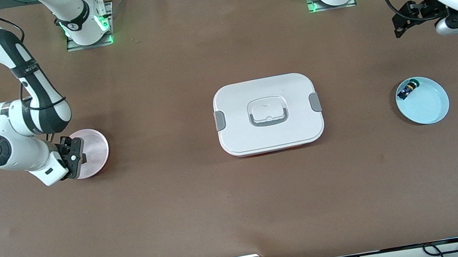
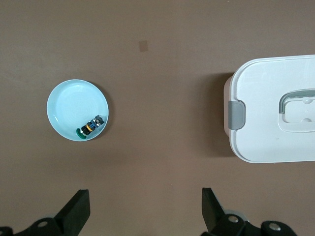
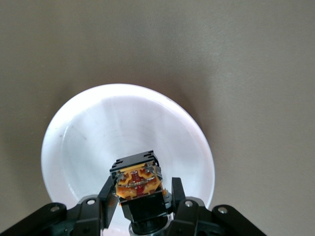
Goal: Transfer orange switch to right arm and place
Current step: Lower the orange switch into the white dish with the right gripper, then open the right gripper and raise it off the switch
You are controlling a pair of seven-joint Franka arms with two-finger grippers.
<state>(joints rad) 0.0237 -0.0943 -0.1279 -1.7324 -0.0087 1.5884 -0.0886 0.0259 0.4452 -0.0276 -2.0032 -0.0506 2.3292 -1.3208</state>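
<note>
The right hand (image 3: 142,204) grips the orange switch (image 3: 138,183) over the pink plate (image 1: 93,145), ready to set it down; the left hand (image 2: 145,211) waits, released.

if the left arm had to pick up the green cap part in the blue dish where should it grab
Probably from straight above, across the narrow middle of the green-capped part. It lies on its side against the blue dish rim, so align the left gripper, now open, to clear the wall.
</note>
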